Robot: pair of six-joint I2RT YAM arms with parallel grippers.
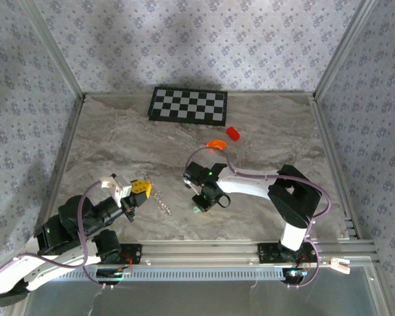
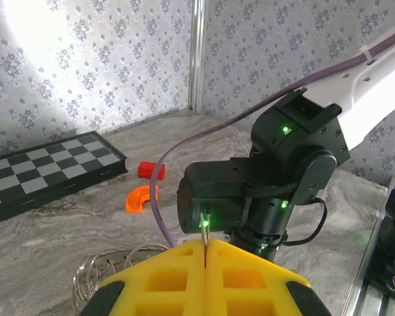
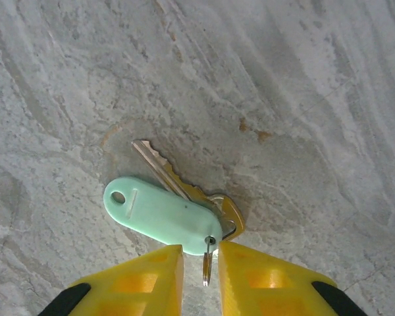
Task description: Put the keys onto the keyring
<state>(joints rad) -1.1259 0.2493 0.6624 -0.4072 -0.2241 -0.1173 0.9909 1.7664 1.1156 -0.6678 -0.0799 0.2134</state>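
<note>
A brass key (image 3: 159, 168) lies on the marble table under a mint green tag (image 3: 161, 214). The tag's small split ring (image 3: 206, 271) stands between the yellow fingers of my right gripper (image 3: 201, 255), which is open and touches neither side of it. From above, the right gripper (image 1: 207, 196) hangs over the tag (image 1: 197, 209) mid-table. My left gripper (image 2: 205, 249) is shut on a thin metal keyring (image 2: 204, 237) seen edge-on, facing the right arm's wrist (image 2: 263, 197). The left gripper (image 1: 139, 187) sits to the left.
Wire rings (image 2: 99, 266) hang from the left gripper above the table, seen from above as a chain-like cluster (image 1: 162, 203). A chessboard (image 1: 188, 105), a red block (image 1: 232, 133) and an orange curved piece (image 1: 216, 143) sit further back. Metal rails border the table.
</note>
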